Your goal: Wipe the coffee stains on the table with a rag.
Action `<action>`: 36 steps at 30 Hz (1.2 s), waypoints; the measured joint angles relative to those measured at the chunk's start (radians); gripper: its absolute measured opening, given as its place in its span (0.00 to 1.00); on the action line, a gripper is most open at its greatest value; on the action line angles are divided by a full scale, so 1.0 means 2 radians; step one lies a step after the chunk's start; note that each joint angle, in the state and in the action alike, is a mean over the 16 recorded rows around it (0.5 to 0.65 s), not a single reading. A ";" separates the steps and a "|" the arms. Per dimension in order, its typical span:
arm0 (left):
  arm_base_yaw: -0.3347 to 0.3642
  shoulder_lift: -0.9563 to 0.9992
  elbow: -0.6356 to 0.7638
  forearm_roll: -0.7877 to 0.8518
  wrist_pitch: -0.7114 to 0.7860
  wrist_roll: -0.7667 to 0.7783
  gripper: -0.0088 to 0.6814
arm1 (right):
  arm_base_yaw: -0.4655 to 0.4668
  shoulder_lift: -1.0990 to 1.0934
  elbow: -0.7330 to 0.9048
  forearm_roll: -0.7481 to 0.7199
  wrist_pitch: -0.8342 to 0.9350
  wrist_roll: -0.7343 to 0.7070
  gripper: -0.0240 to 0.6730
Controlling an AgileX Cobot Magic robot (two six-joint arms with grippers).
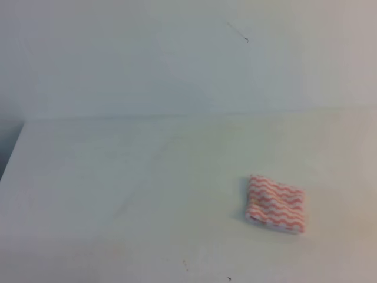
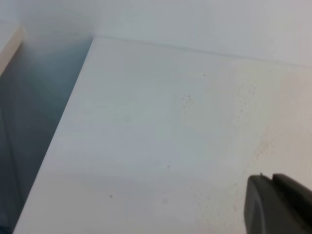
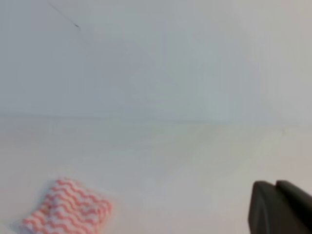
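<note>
A: On the table [image 1: 118, 177], right of centre, the rag [image 1: 275, 204] is lying folded and free, nothing touching it.

B: Stains showing anywhere?

A: Seeing faint brown stains in the left wrist and exterior views; possibly partly wiped, possibly not wiped yet. Can't say which.

B: Grippers?

A: Right gripper [image 3: 280, 207] is sitting closed and empty at its frame corner, well apart from the rag. Left gripper [image 2: 278, 202] is showing only a dark tip; can't tell its state.

B: So wiping is looking unfinished, or not begun.

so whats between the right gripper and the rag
Nothing: in the right wrist view only bare white table lies between the right gripper and the rag.
</note>
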 joint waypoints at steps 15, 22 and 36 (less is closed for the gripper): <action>0.000 0.000 -0.001 0.000 0.001 0.000 0.01 | 0.000 -0.050 0.067 -0.039 -0.070 0.022 0.03; 0.000 -0.001 0.000 0.000 0.002 0.000 0.01 | -0.002 -0.050 0.067 -0.031 -0.069 0.022 0.03; 0.000 -0.001 0.001 0.000 0.003 0.000 0.01 | -0.121 -0.056 0.069 0.144 -0.051 0.013 0.03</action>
